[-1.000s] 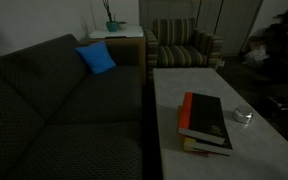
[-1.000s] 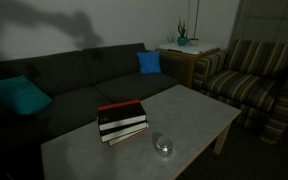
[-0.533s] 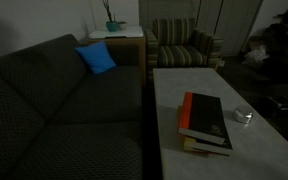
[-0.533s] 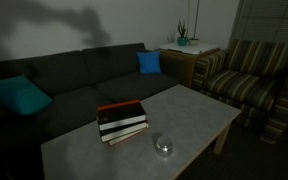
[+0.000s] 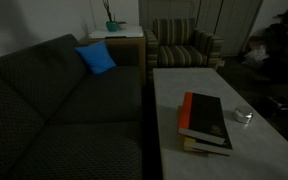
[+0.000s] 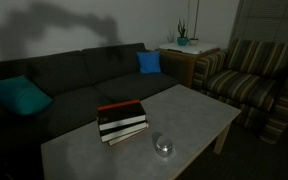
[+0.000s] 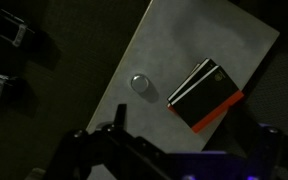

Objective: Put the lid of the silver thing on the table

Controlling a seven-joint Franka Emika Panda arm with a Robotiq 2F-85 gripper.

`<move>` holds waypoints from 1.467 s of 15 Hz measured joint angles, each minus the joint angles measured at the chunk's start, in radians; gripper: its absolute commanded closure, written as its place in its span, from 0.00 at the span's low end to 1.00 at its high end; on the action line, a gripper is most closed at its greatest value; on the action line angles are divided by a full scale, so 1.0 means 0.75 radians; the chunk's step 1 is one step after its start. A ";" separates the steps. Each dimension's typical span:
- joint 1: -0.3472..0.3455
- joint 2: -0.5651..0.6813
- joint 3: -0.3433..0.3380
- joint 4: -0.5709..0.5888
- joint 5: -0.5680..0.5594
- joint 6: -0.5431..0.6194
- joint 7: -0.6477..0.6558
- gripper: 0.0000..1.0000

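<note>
Only the arm's shadow (image 6: 74,25) on the wall has shifted since the earlier frames, spreading wider across the upper left of an exterior view; the tin, the books and the cushions lie where they did.

The gripper (image 7: 189,140) shows only in the wrist view, along the bottom edge, as dark, blurred metal. Its two fingers stand far apart with nothing between them, so it is open and empty. Much of its body is cut off by the frame, and the dim light swallows its outline. Neither exterior view shows it.

The silver thing (image 7: 140,83) sits above and a little left of the gripper in the wrist view, well apart from it, near the left edge of the table (image 7: 194,40). The lid (image 6: 164,143) cannot be told from the tin body at this size and in this light; the tin reads as one low round shape.

Just right of the tin in the wrist view lies the book stack (image 7: 206,95), black on top with a red edge, close to the tin but not touching.

The table top is pale grey and long. In both exterior views a dark sofa (image 5: 54,100) runs beside it, with a blue cushion (image 5: 96,58) at its far end and, in one of them only, a teal cushion (image 6: 19,97) at middle left. A striped armchair (image 6: 249,85) stands at right, and a small side table (image 6: 184,47) carries a plant at the top. Dark shapes at the upper left of the wrist view are too dim to name.
</note>
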 measured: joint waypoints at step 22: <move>-0.122 1.058 0.199 0.944 0.011 -0.356 -0.307 0.00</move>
